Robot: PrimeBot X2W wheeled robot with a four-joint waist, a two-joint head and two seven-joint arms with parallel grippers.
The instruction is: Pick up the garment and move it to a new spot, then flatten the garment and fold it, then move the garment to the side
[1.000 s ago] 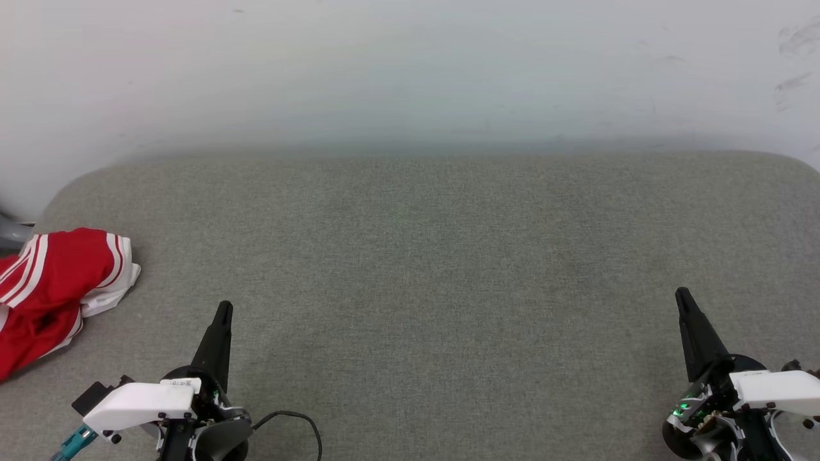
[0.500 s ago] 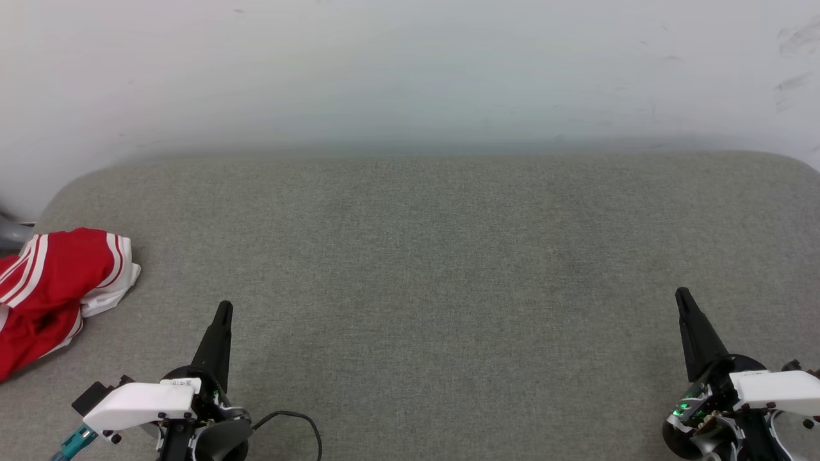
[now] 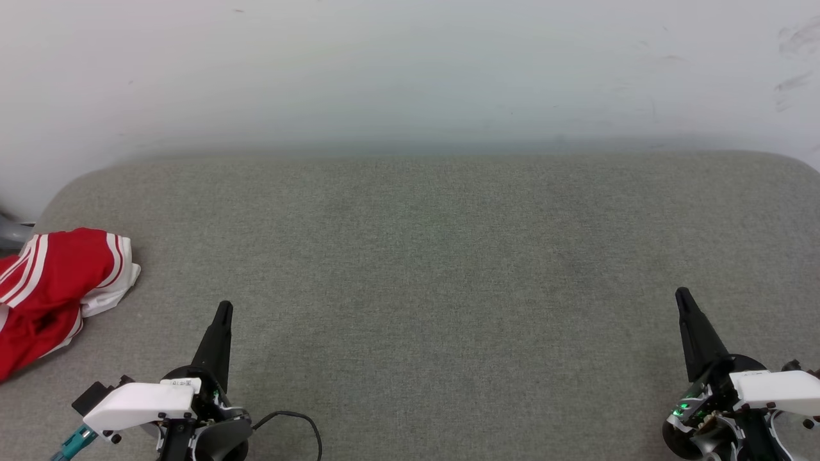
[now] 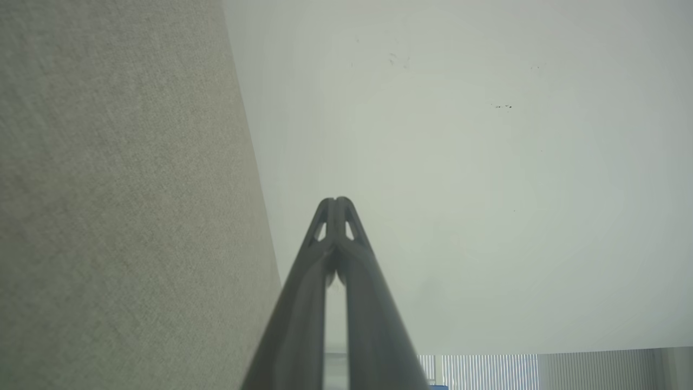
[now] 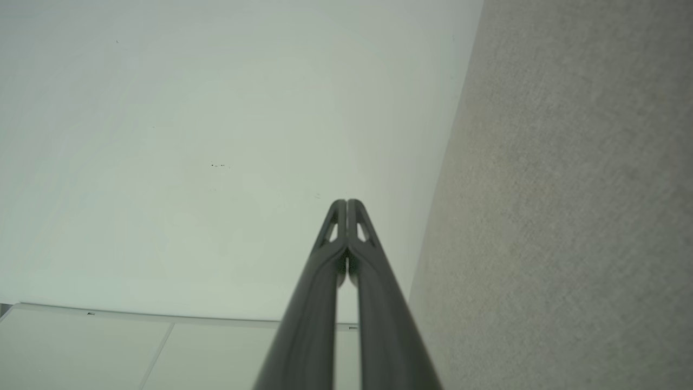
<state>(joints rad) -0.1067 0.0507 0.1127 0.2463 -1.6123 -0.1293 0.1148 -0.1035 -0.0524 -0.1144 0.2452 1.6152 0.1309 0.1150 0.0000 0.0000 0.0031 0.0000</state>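
Crumpled garment [image 3: 48, 288] at left edge of grey surface [image 3: 435, 269] — left gripper [image 3: 223, 307] near, right gripper [image 3: 681, 294] well apart; both jaws closed

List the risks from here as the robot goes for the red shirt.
1. The garment lies bunched at the left edge of the grey padded surface, partly outside the head view; a pinch may catch several layers or nudge it off.
2. The left gripper is shut and must open before it reaches the cloth, or it will only push it.
3. The loose cable by the left wrist could snag the fabric when it is dragged inward.
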